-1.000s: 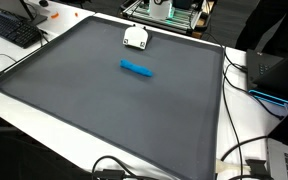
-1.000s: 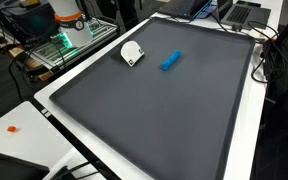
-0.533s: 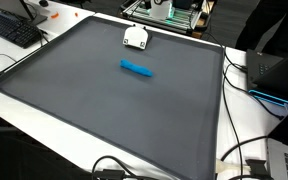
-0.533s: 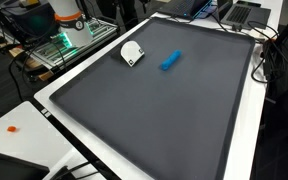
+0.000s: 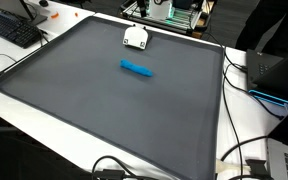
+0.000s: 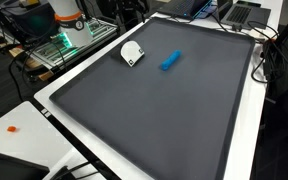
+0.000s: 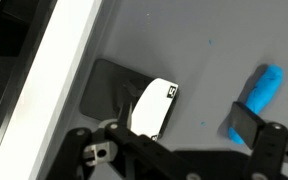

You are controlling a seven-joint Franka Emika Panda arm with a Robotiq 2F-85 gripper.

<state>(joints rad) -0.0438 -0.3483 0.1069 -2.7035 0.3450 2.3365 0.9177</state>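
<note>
Only the claw has moved since the earlier frames, coming down a little: the white block (image 5: 136, 37) and the blue stick (image 5: 137, 69) lie where they lay. Both exterior views show the two things on the grey mat (image 5: 114, 110) that covers the white table (image 6: 59, 115), the block near the mat's far edge and the stick further toward its middle, well apart from each other. The arm's base shows in both exterior views.

In the wrist view the claw (image 7: 184, 142) hangs above the mat with its jaws wide apart and nothing between them. The block (image 7: 154, 108) sits just above it in that picture, and the stick (image 7: 262, 90) is off to the side. By my judgement the work is at its start: neither thing is touched or lifted, and no grasp is made.
</note>
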